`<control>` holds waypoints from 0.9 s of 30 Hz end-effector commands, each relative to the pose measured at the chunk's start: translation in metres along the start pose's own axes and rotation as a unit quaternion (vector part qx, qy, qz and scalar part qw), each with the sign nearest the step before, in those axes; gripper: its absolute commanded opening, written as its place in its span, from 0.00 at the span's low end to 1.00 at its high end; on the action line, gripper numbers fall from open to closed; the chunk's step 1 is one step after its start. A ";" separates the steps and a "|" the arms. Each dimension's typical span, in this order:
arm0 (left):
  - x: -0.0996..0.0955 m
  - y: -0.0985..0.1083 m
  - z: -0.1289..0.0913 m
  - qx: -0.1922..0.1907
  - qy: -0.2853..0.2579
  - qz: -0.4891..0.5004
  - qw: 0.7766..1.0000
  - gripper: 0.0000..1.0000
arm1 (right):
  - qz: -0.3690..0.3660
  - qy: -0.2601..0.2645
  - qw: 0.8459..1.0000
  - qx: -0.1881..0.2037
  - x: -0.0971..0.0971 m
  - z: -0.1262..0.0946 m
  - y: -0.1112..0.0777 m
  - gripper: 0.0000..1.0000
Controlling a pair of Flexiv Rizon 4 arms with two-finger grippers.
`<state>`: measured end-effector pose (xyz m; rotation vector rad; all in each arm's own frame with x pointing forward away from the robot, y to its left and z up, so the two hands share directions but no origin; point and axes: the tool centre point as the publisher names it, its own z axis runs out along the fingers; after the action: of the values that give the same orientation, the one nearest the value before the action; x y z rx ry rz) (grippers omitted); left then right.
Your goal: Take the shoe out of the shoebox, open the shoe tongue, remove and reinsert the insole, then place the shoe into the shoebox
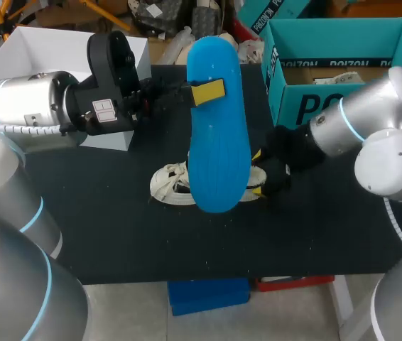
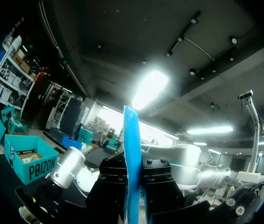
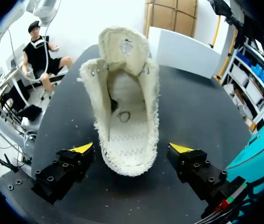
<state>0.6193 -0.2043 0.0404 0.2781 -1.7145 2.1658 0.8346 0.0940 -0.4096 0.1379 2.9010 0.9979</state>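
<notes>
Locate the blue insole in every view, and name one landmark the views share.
Head view: insole at centre, gripped by the left gripper, hiding part of the shoe.
Left wrist view: insole edge-on, clamped between its own fingers.
Right wrist view: not in it; only the shoe between the open right gripper.
Shared landmark: teal shoebox.

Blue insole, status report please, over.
Left tool shut on blue foam insole, held upright above black table. Right tool open astride cream knit shoe, tongue folded back. Teal cardboard shoebox stands clear.
</notes>
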 end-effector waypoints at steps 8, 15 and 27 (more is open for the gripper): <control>0.003 0.001 0.003 0.001 -0.005 0.000 1.000 0.00 | 0.001 -0.007 0.984 0.180 -0.009 -0.015 0.027 1.00; 0.003 0.001 0.003 0.001 -0.005 0.000 1.000 0.00 | 0.002 -0.019 0.970 0.241 -0.017 -0.014 0.039 1.00; 0.003 0.001 0.003 0.001 -0.005 0.000 1.000 0.00 | -0.024 -0.010 0.954 0.298 -0.027 0.003 0.062 1.00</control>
<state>0.6192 -0.2043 0.0404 0.2783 -1.7145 2.1659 0.8602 0.1302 -0.3706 0.0923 3.0215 0.4074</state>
